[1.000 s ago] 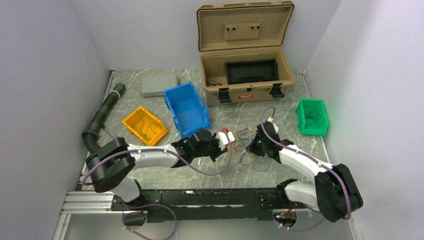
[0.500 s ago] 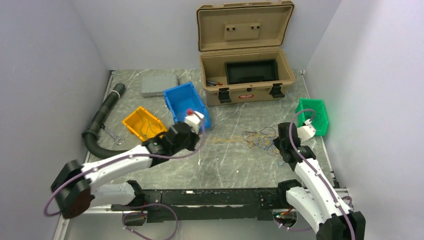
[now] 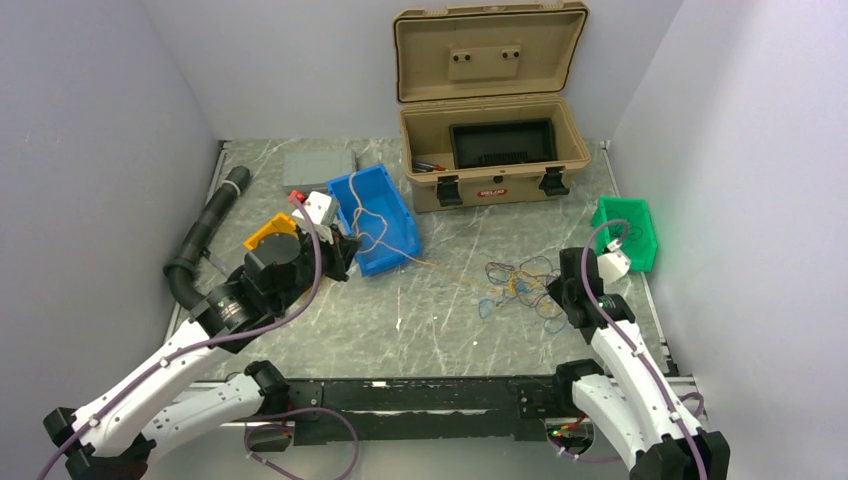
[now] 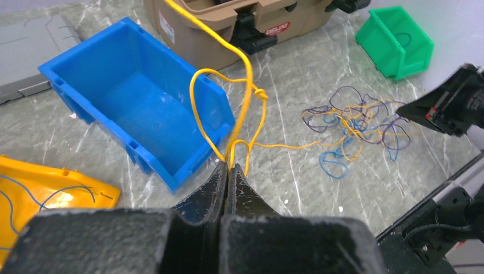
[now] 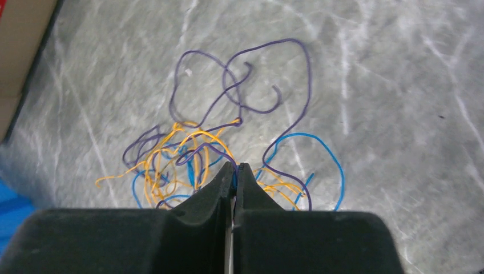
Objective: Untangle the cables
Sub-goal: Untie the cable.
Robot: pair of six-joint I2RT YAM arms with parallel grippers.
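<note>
Left gripper (image 4: 227,168) has pulled farther left, clamped on a yellow wire (image 4: 249,97).
Wire now stretches past the blue bin (image 4: 85,63) from the cables (image 4: 357,123) tangle; right gripper (image 5: 234,168) closed at tangle, hold unclear.

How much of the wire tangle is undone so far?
A little. Loose wires already lie in the yellow bin and the green bin. Right now the left jaws are shut on one yellow cable, drawn out beside the blue bin, while the right jaws pinch the tangle. Purple, blue and orange strands are knotted.
</note>
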